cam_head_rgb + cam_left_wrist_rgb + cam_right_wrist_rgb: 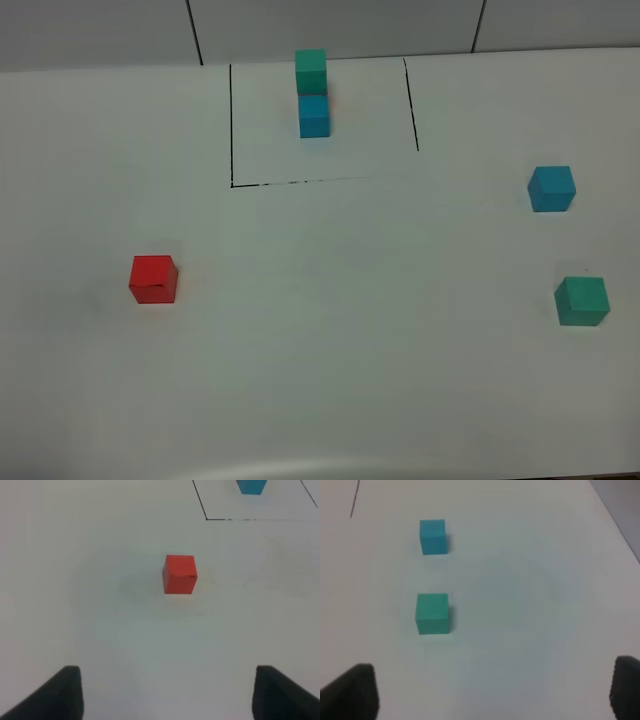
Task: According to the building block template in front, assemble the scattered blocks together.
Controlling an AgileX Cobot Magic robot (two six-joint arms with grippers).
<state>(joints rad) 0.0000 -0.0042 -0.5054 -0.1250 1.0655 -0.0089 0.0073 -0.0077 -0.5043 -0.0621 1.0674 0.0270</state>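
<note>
The template (313, 95) stands at the back inside thin black lines: a teal-green cube above a blue one, with a sliver of red beside them. The loose red cube (153, 279) lies at the left; it also shows in the left wrist view (179, 574). The loose blue cube (551, 189) and the teal-green cube (582, 301) lie at the right, both also in the right wrist view (432, 536) (432, 613). My left gripper (165, 697) is open and empty, short of the red cube. My right gripper (492, 692) is open and empty, short of the teal-green cube. Neither arm shows in the exterior view.
The black drawn lines (232, 130) mark off a rectangle at the back of the white table (330, 330). A grey wall (100, 30) runs behind the table's far edge. The template's blue cube (251, 486) peeks into the left wrist view.
</note>
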